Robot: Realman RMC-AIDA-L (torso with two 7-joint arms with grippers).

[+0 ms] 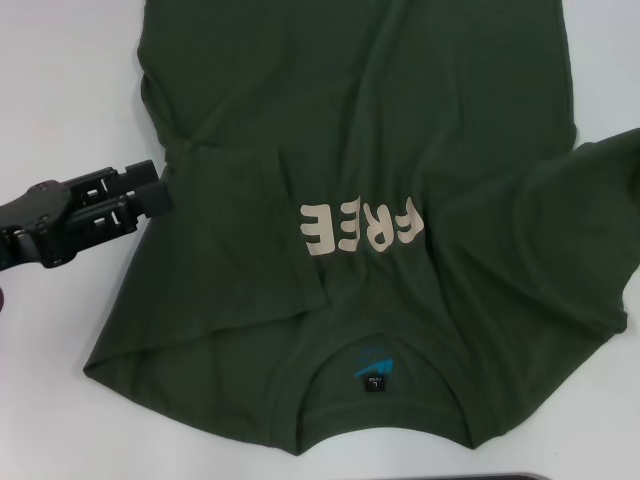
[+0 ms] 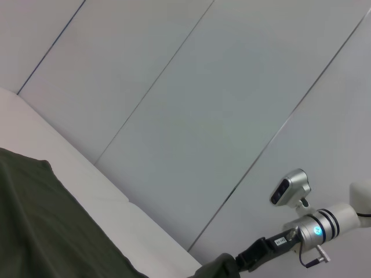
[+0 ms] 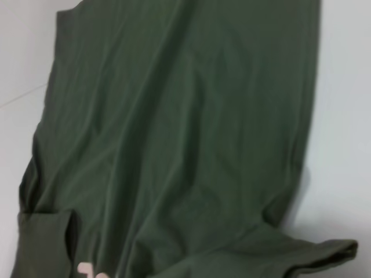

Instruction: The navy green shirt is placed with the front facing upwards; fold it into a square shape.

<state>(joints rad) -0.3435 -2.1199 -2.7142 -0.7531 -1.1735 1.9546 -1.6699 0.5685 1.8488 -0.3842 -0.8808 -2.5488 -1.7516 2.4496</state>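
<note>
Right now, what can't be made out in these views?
- Navy green shirt: hem cut off by the head view's top edge.
- Left gripper: fingertips hover above the folded-in sleeve; the head view doesn't show how high.
- Right gripper: outside the head view.
- Neck label: print too small.

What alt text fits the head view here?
Dark olive-green cotton T-shirt with cream "FREE" lettering lies front-up on a white table, its left sleeve folded inward. The black left end effector hovers above that fold's edge.
</note>
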